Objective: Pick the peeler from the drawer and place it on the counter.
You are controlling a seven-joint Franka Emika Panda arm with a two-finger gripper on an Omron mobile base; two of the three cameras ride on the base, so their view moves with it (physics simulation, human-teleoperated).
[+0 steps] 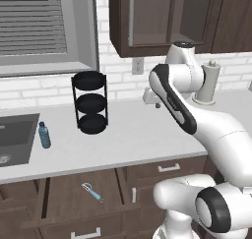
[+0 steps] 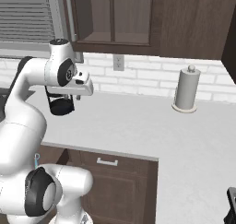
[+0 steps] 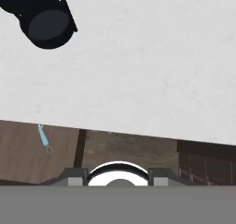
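Observation:
The peeler (image 1: 92,192), slim with a blue handle and pale head, lies flat in the open drawer (image 1: 64,201) below the counter (image 1: 138,134). The hand view looks down on it as well, the peeler (image 3: 44,137) lying in the drawer (image 3: 23,149) just under the counter's (image 3: 138,57) front edge. My gripper (image 1: 156,103) hangs above the counter, well up and to the right of the peeler, pointing down. From the right base view the gripper (image 2: 78,97) is in front of the black rack. Its fingertips stand apart in the hand view with nothing between them.
A black three-tier rack (image 1: 90,103) stands on the counter. Left of it are a small water bottle (image 1: 44,135) and the sink (image 1: 17,137). A paper towel holder (image 1: 206,83) is at the back right. A narrower closed drawer (image 1: 169,168) sits right of the open one.

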